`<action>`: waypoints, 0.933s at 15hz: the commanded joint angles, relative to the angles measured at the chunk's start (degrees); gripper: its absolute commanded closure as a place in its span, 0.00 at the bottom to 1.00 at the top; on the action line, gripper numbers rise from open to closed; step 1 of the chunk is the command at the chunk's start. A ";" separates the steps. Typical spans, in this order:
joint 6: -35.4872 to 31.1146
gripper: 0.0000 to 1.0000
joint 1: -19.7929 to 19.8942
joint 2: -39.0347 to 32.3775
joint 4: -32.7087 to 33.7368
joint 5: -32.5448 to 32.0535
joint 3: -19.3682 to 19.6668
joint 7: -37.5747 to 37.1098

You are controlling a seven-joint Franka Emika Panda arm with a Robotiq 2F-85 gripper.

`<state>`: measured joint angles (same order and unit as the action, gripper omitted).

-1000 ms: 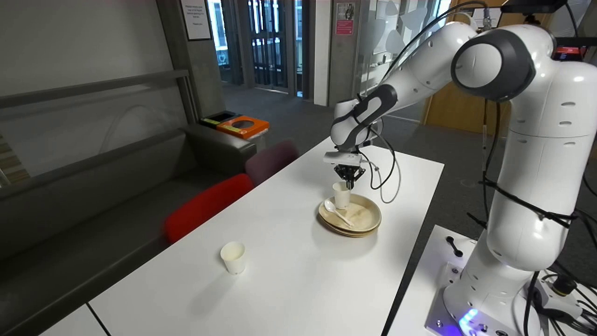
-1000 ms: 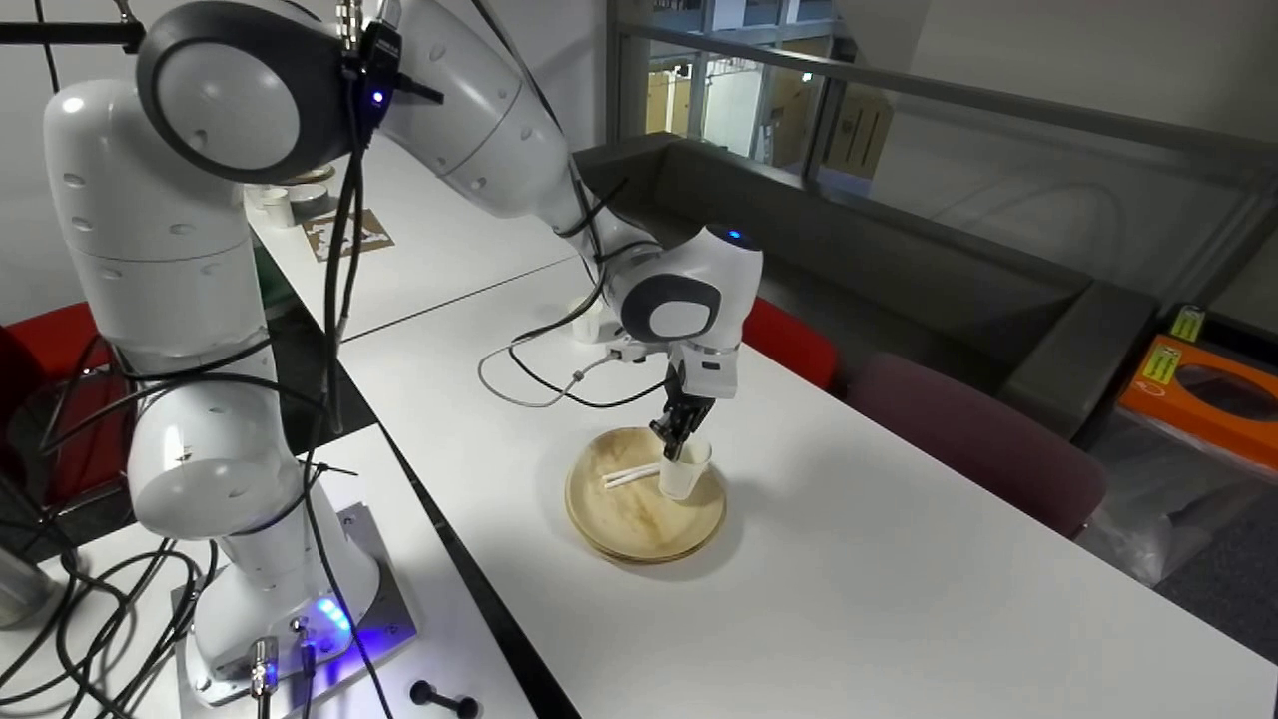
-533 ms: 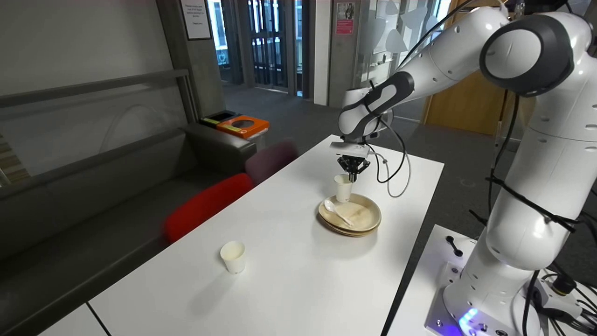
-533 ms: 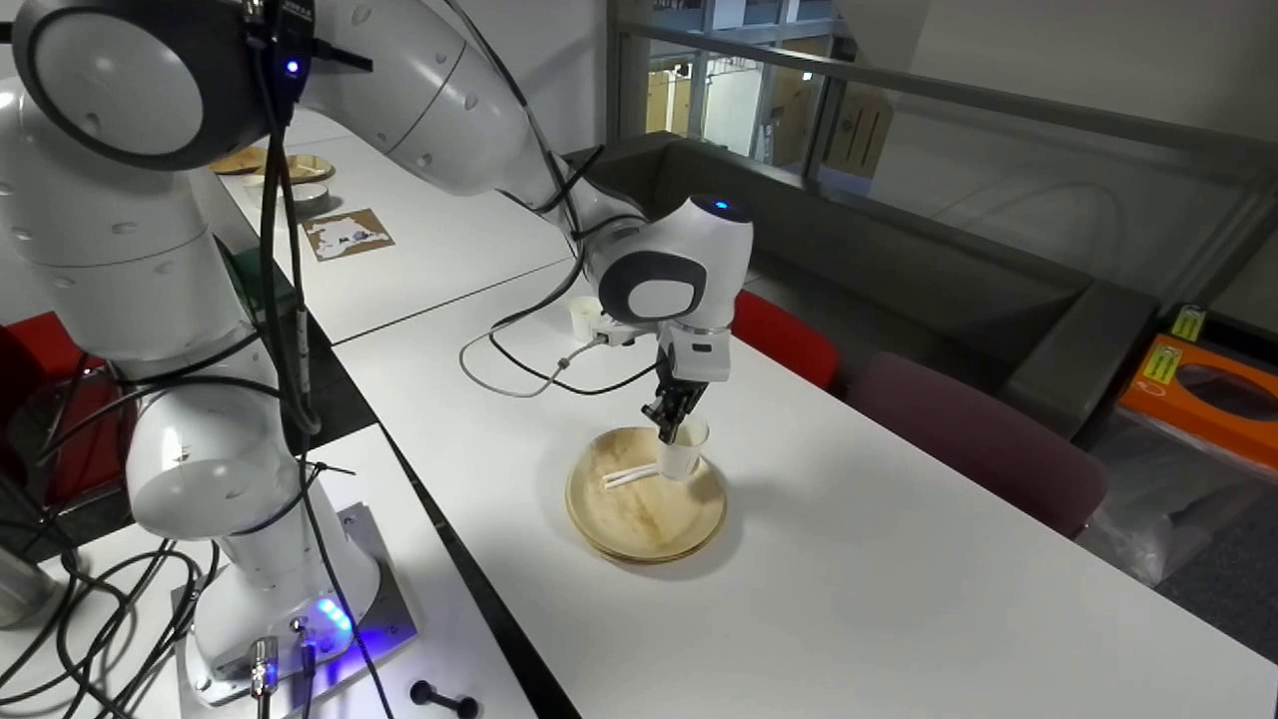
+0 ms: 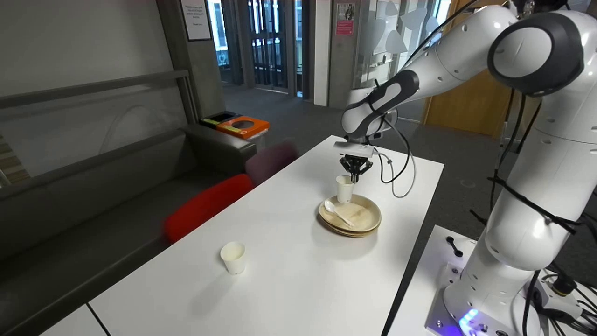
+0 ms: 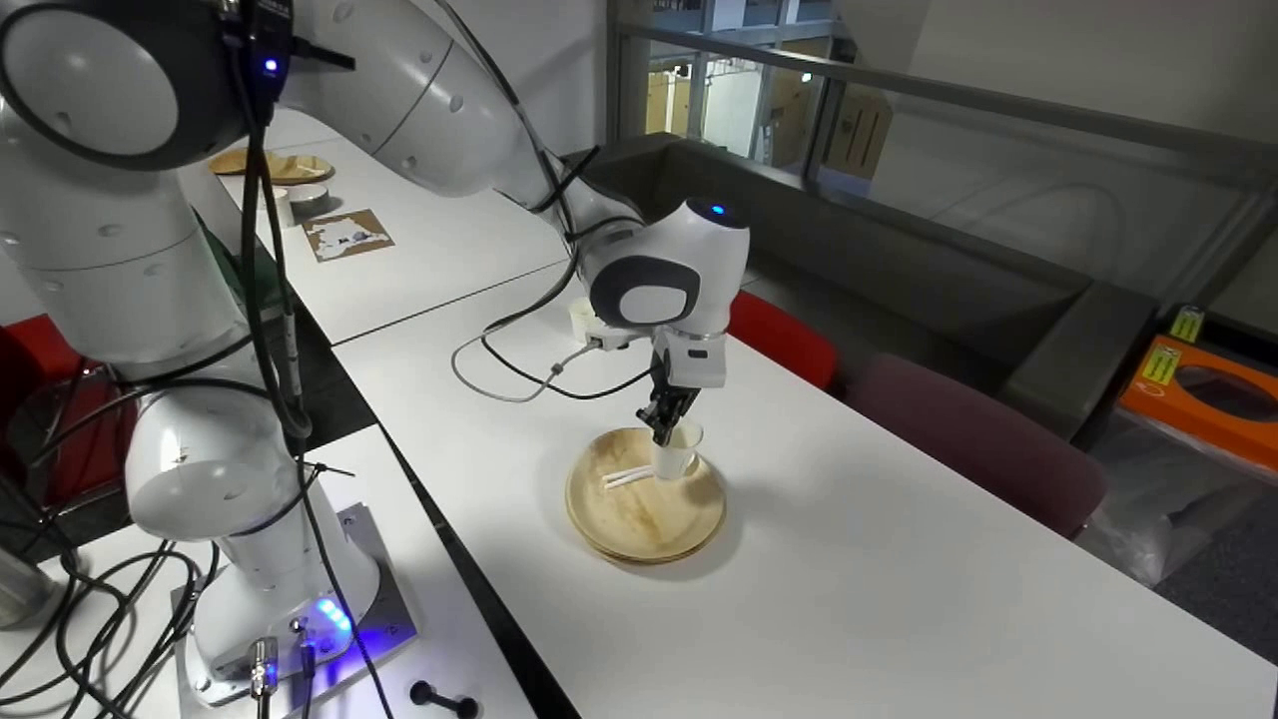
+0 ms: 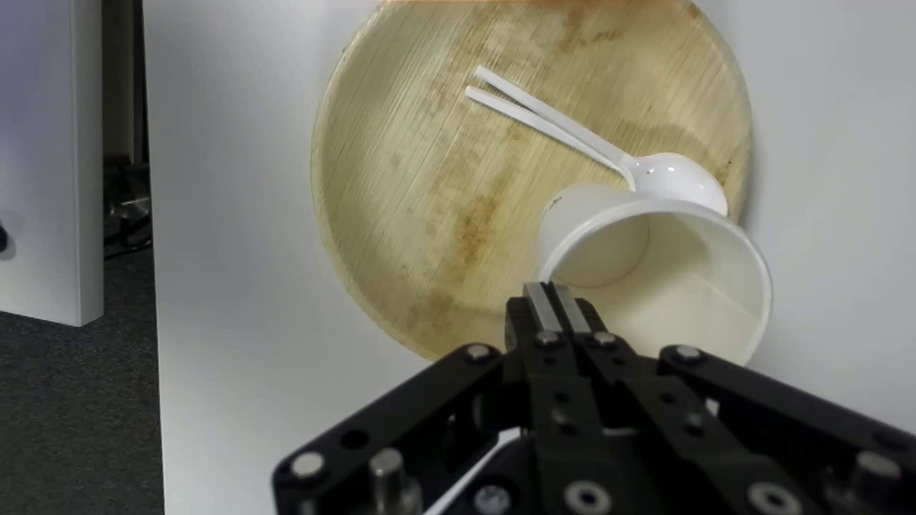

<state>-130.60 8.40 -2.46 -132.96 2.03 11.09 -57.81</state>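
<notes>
Wrist view shows my gripper [image 7: 557, 306] drawn together, fingertips almost meeting, and the wall of a white cup [image 7: 673, 279] looks pinched between them at the rim, one finger outside and one within. That spot is on the left of the cup here. In both exterior views it sits close to upright, just below my fingers, over the far part of a round, wood-toned plate [image 5: 364, 215]; I cannot tell whether its base touches the plate or hangs just above it. Two white spoons [image 7: 594, 140] lie on the plate, bowls overlapping, just beside the cup. In an exterior view a second cup [image 5: 233, 258] stands on the white table [image 5: 289, 284], nearer and to the left, well apart from the plate.

I judge the cup very light, since I see only pale wall and bottom inside it, and thin, probably paper: springy at the rim, softer lower down, easily creased. Its smooth side could slip or swivel about a single pinch, so a gentle, steady squeeze suits it. The rim seems the stiffest place to take hold; a bite slightly deeper down the wall should resist swinging better. Gripping across the whole middle would risk crushing it.
</notes>
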 commanded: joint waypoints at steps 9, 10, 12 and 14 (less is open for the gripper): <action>3.78 1.00 1.46 4.89 -1.69 -1.18 -0.42 6.15; 4.21 1.00 1.55 4.38 -1.54 -1.32 -0.34 5.99; 4.33 1.00 1.60 2.60 -0.82 -1.41 -0.16 5.55; 4.04 1.00 1.56 -0.74 0.85 -1.47 0.02 4.20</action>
<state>-127.60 9.25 -0.03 -134.39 1.49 11.09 -52.46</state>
